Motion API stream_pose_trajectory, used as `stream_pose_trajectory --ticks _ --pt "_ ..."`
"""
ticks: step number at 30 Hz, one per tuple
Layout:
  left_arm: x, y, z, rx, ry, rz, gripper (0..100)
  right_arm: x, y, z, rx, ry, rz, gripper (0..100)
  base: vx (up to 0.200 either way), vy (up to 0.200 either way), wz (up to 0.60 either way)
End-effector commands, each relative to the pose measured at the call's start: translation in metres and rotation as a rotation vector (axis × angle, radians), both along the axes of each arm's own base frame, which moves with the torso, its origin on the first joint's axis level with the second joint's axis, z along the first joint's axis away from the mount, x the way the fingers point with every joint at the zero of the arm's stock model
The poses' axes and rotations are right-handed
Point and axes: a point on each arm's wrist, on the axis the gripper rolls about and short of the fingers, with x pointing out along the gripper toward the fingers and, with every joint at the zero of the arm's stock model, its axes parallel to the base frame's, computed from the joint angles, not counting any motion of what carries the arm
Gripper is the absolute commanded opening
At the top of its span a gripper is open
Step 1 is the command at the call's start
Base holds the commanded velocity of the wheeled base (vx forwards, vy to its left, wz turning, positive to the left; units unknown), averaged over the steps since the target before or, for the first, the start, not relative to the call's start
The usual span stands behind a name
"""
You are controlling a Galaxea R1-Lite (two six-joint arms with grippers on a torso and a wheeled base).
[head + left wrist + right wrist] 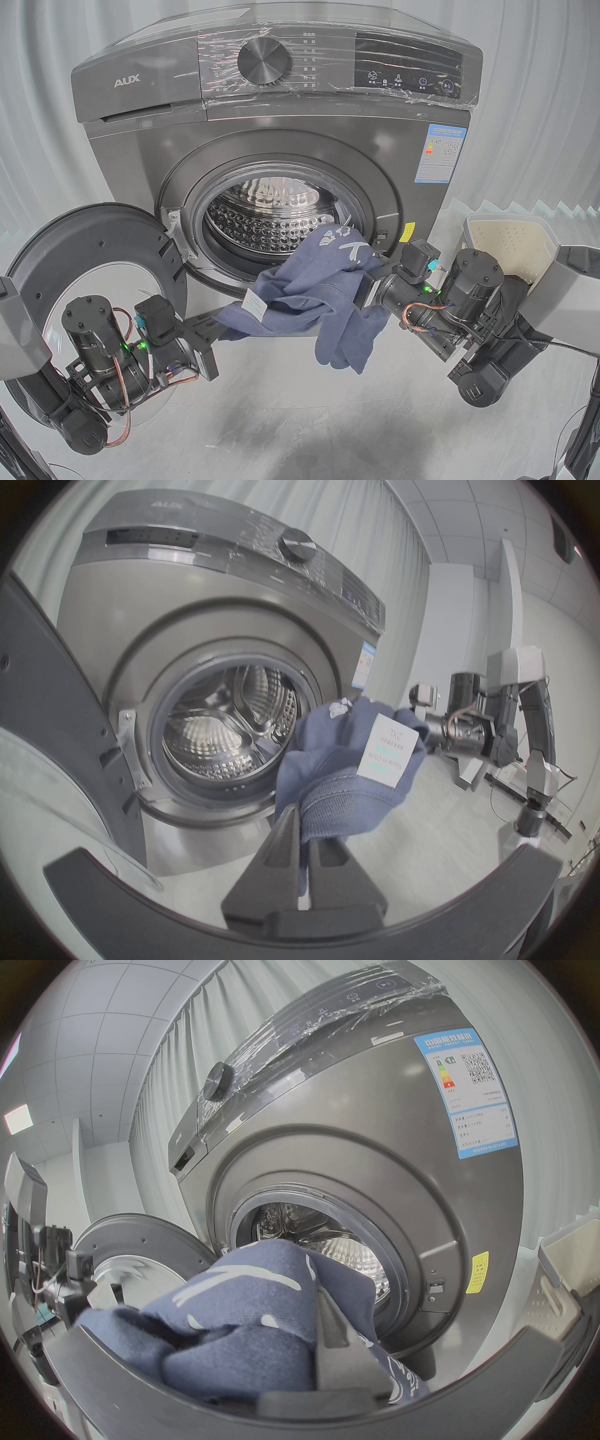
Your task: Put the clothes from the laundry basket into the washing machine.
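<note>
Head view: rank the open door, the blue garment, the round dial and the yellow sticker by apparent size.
1. open door
2. blue garment
3. round dial
4. yellow sticker
The door looks nearer the camera, so its lead over the garment is unsure.

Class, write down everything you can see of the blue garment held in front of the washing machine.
The blue garment is dark navy, soft knit-looking cloth with white print, a white tag and a ribbed edge. It hangs bunched and sagging between the left gripper, which pinches that ribbed edge, and the right gripper, clamped on its other end. It is just before the open mouth of the washing machine, apparently not yet inside.
</note>
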Motion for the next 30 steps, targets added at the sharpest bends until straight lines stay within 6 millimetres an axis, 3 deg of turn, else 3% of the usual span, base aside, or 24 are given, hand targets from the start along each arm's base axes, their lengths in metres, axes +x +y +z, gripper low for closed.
stream_pose_trajectory --ticks 1,2,3,14,24,30 --pt "-0.003 -0.001 -0.011 0.026 0.045 -0.014 0 -0.007 0.001 0.009 0.015 -0.017 0.012 0 0.0 0.0 0.0" --pt "-0.003 -0.001 -0.011 0.026 0.045 -0.014 0 -0.007 0.001 0.009 0.015 -0.017 0.012 0 0.0 0.0 0.0" --pt "-0.003 0.0 -0.011 0.025 0.045 -0.013 100 -0.007 0.002 0.009 0.014 -0.016 0.012 0 0.0 0.0 0.0" --pt "-0.008 0.0 -0.009 0.019 0.045 -0.074 100 0.016 -0.007 0.004 0.012 -0.011 -0.046 0 0.0 0.0 0.0" --pt "-0.022 0.004 0.004 -0.008 0.01 -0.164 100 0.02 0.002 0.0 0.025 0.009 -0.067 0 0.0 0.0 0.0" --pt "-0.015 0.0 0.003 -0.006 0.006 -0.166 100 0.0 0.027 -0.001 0.031 0.02 0.007 0 0.0 0.0 0.0"
